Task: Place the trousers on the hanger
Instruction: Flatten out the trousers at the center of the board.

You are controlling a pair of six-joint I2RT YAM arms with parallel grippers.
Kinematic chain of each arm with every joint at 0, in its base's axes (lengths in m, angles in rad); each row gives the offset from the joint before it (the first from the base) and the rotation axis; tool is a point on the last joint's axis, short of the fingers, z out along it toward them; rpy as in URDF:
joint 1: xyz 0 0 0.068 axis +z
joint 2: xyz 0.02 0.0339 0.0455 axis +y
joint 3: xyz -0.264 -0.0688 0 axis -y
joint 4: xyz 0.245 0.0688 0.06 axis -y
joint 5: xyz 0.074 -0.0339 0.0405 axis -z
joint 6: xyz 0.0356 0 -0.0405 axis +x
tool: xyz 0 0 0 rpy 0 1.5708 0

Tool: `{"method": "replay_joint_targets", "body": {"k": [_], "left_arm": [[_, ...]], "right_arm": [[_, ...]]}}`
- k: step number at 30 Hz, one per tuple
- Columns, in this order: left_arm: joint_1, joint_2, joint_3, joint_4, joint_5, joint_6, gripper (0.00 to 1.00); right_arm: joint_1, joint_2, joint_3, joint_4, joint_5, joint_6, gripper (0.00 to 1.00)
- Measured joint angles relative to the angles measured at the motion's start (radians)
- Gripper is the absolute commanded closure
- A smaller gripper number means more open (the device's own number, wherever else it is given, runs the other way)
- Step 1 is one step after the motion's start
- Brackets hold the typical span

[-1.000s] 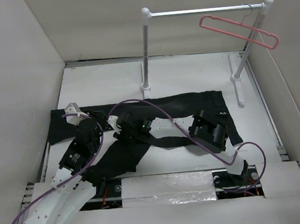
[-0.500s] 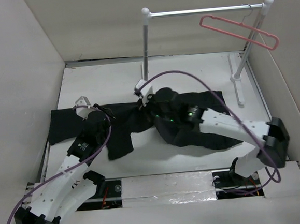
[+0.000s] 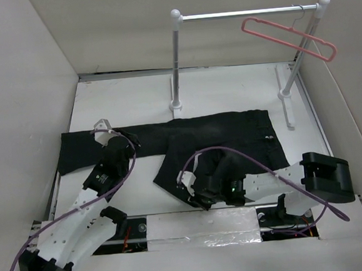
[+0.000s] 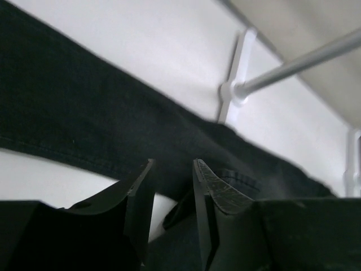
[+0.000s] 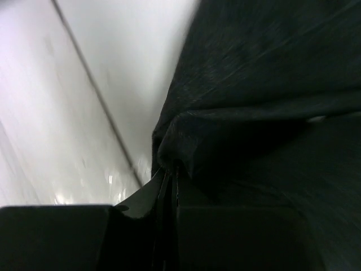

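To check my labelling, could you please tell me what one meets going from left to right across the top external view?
left gripper → right gripper, shut on the trousers → hanger

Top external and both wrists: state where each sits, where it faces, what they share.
Top external: above and behind, facing down at the trousers, the hanger, the rail; left arm and right arm show.
Left wrist: on the left arm, facing across the trousers to the rail; left jaws apart.
Right wrist: on the right arm, low over the table; right jaws pinch trousers cloth.
Shared: trousers in all; rail in first two.
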Motion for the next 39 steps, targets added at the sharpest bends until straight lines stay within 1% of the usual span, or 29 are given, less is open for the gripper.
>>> {"method": "replay_joint_targets", "body": {"k": [1, 2, 4, 5, 8, 10, 12, 13, 14, 15, 16, 17, 18, 19, 20, 23, 25, 27, 33, 36, 38, 39], "left_arm": [[0.000, 0.024, -0.008, 0.000, 0.021, 0.003, 0.73], [0.000, 0.057, -0.011, 0.004, 0.043, 0.007, 0.73], [-0.008, 0.124, -0.011, 0.025, 0.085, 0.022, 0.73], [-0.021, 0.157, -0.011, 0.034, 0.097, 0.032, 0.73], [-0.121, 0.234, 0.003, 0.055, 0.094, 0.069, 0.73], [-0.224, 0.290, 0.037, 0.058, 0.058, 0.087, 0.74], [-0.312, 0.338, 0.071, 0.071, 0.020, 0.100, 0.74], [-0.351, 0.361, 0.087, 0.079, 0.005, 0.108, 0.75], [-0.381, 0.387, 0.105, 0.083, -0.011, 0.112, 0.76], [-0.402, 0.414, 0.124, 0.087, -0.024, 0.117, 0.78], [-0.418, 0.444, 0.142, 0.091, -0.035, 0.120, 0.79], [-0.438, 0.476, 0.161, 0.093, -0.049, 0.123, 0.79], [-0.455, 0.511, 0.180, 0.095, -0.065, 0.126, 0.79], [-0.473, 0.544, 0.199, 0.095, -0.078, 0.127, 0.78], [-0.500, 0.581, 0.221, 0.089, -0.097, 0.128, 0.77], [-0.568, 0.693, 0.295, 0.071, -0.131, 0.127, 0.73], [-0.592, 0.770, 0.349, 0.055, -0.140, 0.127, 0.72], [-0.596, 0.842, 0.401, 0.042, -0.149, 0.127, 0.72], [-0.596, 1.058, 0.563, -0.039, -0.249, 0.103, 0.71], [-0.584, 1.125, 0.615, -0.069, -0.284, 0.096, 0.71], [-0.563, 1.152, 0.632, -0.083, -0.301, 0.093, 0.71], [-0.551, 1.158, 0.635, -0.084, -0.303, 0.093, 0.71]], "right_arm": [[0.022, 0.023, -0.016, -0.015, 0.001, 0.016, 0.88], [0.045, 0.037, -0.027, -0.021, 0.005, 0.030, 0.67], [0.079, 0.038, -0.029, -0.014, 0.013, 0.056, 0.46], [0.088, 0.033, -0.028, -0.008, 0.015, 0.068, 0.29], [0.097, 0.011, -0.028, -0.015, 0.033, 0.097, 0.12], [0.097, -0.034, -0.028, -0.035, 0.056, 0.104, 0.09], [0.095, -0.127, -0.028, -0.075, 0.104, 0.110, 0.11], [0.090, -0.185, -0.027, -0.093, 0.130, 0.113, 0.15], [0.082, -0.251, -0.027, -0.109, 0.157, 0.116, 0.35], [0.068, -0.321, -0.027, -0.127, 0.182, 0.120, 0.49], [0.043, -0.394, -0.027, -0.138, 0.206, 0.125, 0.65], [0.011, -0.465, -0.027, -0.144, 0.230, 0.135, 0.90], [-0.035, -0.535, -0.027, -0.151, 0.249, 0.143, 0.95], [-0.085, -0.602, -0.028, -0.154, 0.266, 0.156, 0.97], [-0.134, -0.664, -0.029, -0.153, 0.278, 0.166, 0.99], [-0.256, -0.806, -0.050, -0.143, 0.283, 0.186, 1.00], [-0.322, -0.842, -0.071, -0.143, 0.257, 0.195, 0.99], [-0.374, -0.833, -0.098, -0.145, 0.216, 0.202, 0.97], [-0.424, -0.795, -0.200, -0.167, 0.111, 0.213, 0.93], [-0.426, -0.806, -0.222, -0.185, 0.086, 0.217, 0.91], [-0.432, -0.838, -0.223, -0.198, 0.087, 0.224, 0.91], [-0.436, -0.862, -0.225, -0.205, 0.093, 0.226, 0.89]]}}
